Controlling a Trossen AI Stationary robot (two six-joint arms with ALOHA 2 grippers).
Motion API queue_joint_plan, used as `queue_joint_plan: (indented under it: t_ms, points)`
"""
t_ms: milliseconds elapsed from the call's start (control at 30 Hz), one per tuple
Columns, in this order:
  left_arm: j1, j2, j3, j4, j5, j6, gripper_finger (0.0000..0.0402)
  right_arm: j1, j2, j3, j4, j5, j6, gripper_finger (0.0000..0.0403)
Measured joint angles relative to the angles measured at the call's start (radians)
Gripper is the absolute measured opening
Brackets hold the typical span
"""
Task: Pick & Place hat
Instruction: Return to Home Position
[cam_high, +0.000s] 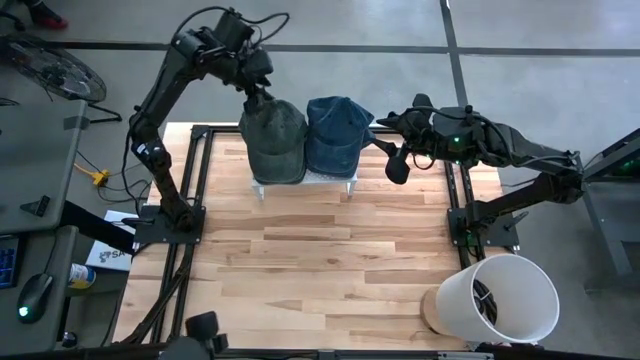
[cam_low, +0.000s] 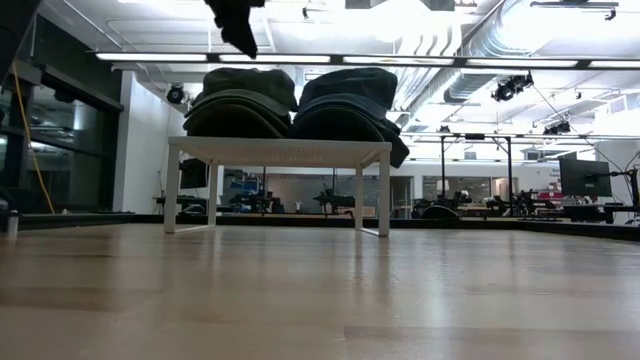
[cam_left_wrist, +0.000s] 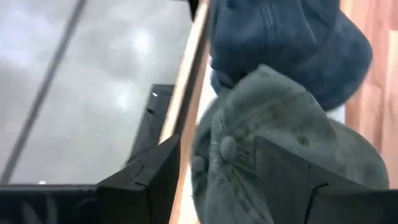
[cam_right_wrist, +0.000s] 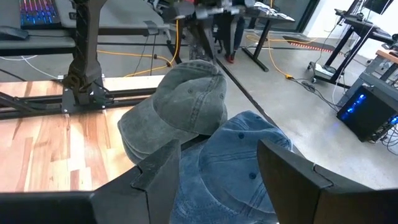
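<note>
A grey-green hat (cam_high: 272, 135) and a blue denim hat (cam_high: 335, 130) sit side by side, crown up, on a small white stand (cam_low: 275, 150) at the table's far edge. In the low view each looks like the top of a short stack (cam_low: 240, 100). My left gripper (cam_left_wrist: 217, 180) hangs open just above the far side of the green hat's crown (cam_left_wrist: 273, 124), slanting down, with a gap under its fingertips (cam_low: 245, 40). My right gripper (cam_right_wrist: 221, 180) stands open, level, to the right of the blue hat (cam_right_wrist: 242, 162), with nothing between its fingers.
A white bucket (cam_high: 500, 300) stands at the table's near right corner. Black frame rails (cam_high: 195, 180) run along both sides of the wooden top. The broad wooden area (cam_high: 320, 260) in front of the stand is bare.
</note>
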Motion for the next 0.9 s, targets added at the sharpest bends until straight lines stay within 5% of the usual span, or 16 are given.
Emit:
queue_joint_plan:
  t_ms: [333, 633, 767, 900]
  points:
    - [0.000, -0.042, 0.061, -0.002, -0.042, -0.167, 0.0206, 0.000, 0.000, 0.000, 0.004, 0.031, -0.003, 0.0206]
    - [-0.016, -0.128, 0.053, -0.042, 0.224, -0.237, 0.0206, 0.000, 0.000, -0.001, -0.177, 0.012, 0.117, 0.0206]
    - [-0.092, -0.190, -0.032, -0.031, 0.195, -0.255, 0.0206, 0.006, -0.034, -0.134, -0.149, -0.048, 0.208, 0.0206]
    - [-0.196, -0.311, -0.256, 0.119, 0.143, -0.322, 0.0206, 0.010, -0.127, -0.379, 0.079, -0.139, 0.289, 0.0206]
